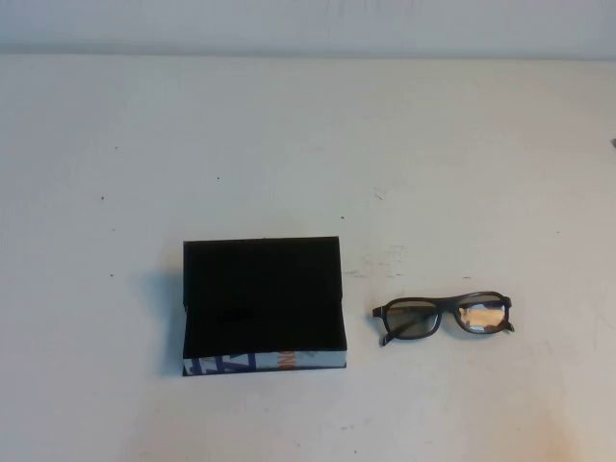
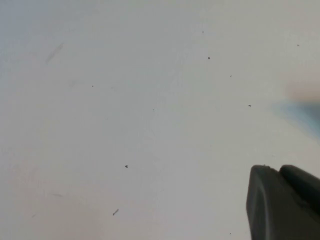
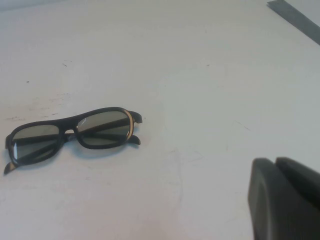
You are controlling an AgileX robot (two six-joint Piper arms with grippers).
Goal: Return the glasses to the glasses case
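Note:
The glasses case is a flat matte black box near the table's middle, with a white side printed in blue and orange facing the robot. I cannot tell how its lid stands. The black thick-rimmed glasses lie on the table just right of the case, arms folded, lenses reflecting. They also show in the right wrist view. My right gripper is shut and empty, above bare table, apart from the glasses. My left gripper is shut and empty over bare table. Neither arm shows in the high view.
The white table has small specks and scuffs. A grey strip lies at a corner of the right wrist view. A blurred blue and tan patch shows at the edge of the left wrist view.

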